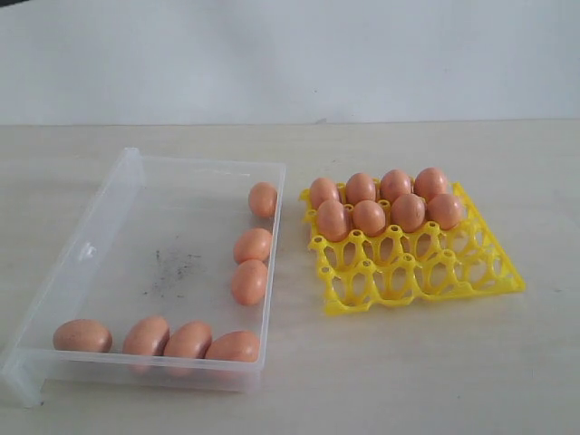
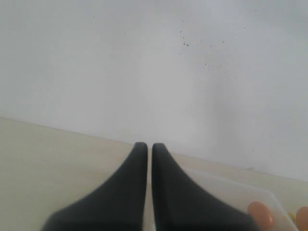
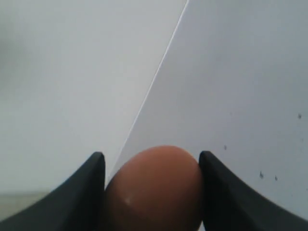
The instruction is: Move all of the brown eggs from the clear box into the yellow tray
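Exterior view: the clear box [image 1: 91, 240] sits on the left part of the bench [image 1: 408, 381]. The yellow tray [image 1: 408, 276] lies just beside the box's right wall, with a narrow strip of bench between them. I count seven brown eggs [image 1: 249, 282] in the box. Three are strung along the right wall, and four are lined up against the near wall, the last one in the near-right corner. Dark specks [image 1: 172, 270] mark the bare middle of the box floor. The tray carries eight eggs, filling its two far rows with four in each; the two near rows of cups are bare.

In the right wrist view, my right tool [image 3: 152, 155] is clamped on a brown egg [image 3: 154, 192], one dark finger pressed to each side of it.

In the left wrist view, my left tool [image 2: 149, 147] is clenched, its fingers nearly touching, with only a thin slit between them and nothing in it. Beyond it I see the bench, a corner of the box and one egg inside.
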Action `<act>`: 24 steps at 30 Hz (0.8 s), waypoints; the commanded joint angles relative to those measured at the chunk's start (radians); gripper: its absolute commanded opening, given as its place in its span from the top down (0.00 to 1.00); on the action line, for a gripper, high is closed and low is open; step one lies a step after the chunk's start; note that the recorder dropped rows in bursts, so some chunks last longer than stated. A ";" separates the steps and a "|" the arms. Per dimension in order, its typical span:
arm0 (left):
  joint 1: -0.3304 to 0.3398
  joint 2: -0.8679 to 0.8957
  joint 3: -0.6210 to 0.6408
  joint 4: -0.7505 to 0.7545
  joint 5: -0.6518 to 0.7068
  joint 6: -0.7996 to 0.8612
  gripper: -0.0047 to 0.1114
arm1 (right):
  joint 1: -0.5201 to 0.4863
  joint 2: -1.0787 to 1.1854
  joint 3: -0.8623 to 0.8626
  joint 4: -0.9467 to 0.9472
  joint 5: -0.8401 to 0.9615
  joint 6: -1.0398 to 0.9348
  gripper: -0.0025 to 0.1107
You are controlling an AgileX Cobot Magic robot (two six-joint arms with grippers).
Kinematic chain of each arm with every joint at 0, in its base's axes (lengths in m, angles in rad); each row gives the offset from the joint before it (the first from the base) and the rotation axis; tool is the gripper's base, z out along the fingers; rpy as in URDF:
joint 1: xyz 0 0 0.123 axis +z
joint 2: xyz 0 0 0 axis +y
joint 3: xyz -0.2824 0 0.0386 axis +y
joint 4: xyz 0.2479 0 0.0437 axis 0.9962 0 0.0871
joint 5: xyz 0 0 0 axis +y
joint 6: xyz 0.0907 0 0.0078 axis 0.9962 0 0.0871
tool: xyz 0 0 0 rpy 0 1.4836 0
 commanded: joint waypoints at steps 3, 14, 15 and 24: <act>-0.004 -0.003 -0.003 -0.005 0.000 0.006 0.93 | 0.018 -0.009 0.027 -0.038 0.327 -0.076 0.98; -0.004 -0.003 -0.003 -0.005 0.000 0.006 0.93 | -0.043 -0.013 0.228 -0.124 0.756 0.027 0.98; -0.004 -0.003 -0.003 -0.005 0.000 0.006 0.93 | -0.060 -0.013 0.255 -0.124 0.797 0.036 0.98; -0.004 -0.003 -0.003 -0.005 0.000 0.006 0.93 | -0.175 -0.041 0.594 -0.120 0.775 0.107 0.98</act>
